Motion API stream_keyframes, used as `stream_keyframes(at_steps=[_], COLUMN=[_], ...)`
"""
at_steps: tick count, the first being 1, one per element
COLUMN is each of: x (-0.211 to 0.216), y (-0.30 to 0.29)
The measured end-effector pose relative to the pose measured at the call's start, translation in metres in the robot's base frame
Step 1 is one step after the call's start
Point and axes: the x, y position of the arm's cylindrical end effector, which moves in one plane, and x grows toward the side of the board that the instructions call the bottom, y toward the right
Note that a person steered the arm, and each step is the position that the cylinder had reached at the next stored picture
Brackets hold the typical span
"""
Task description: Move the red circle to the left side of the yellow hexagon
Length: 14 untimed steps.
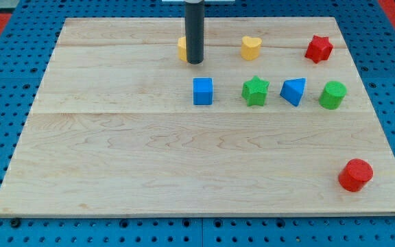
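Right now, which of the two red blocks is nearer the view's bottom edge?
The red circle, alone near the board's bottom right corner. The red star sits up in the top row, right of the yellow heart.

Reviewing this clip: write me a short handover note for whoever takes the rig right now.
My tip sits at the view's top, right against the yellow hexagon, which it partly hides.
The red circle lies far off at the view's bottom right, untouched.
Done: nothing visible yet.
Left: bring the tip round to the red circle and push it across the board to the hexagon's left, probably skirting the blue cube and green star.
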Motion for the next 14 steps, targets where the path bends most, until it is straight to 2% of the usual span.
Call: stream_keyframes(at_steps=[1, 2, 3, 4, 5, 6, 7, 8, 9, 10, 11, 13, 14], x=[0.018, 0.027, 0.079, 0.154, 0.206, 0.203, 0.194, 0.250, 0.288, 0.288, 0.288, 0.249, 0.235], y=[-0.002, -0.055, -0.081, -0.084, 0.039, 0.163, 0.254, 0.298, 0.269, 0.226, 0.293, 0.185, 0.167])
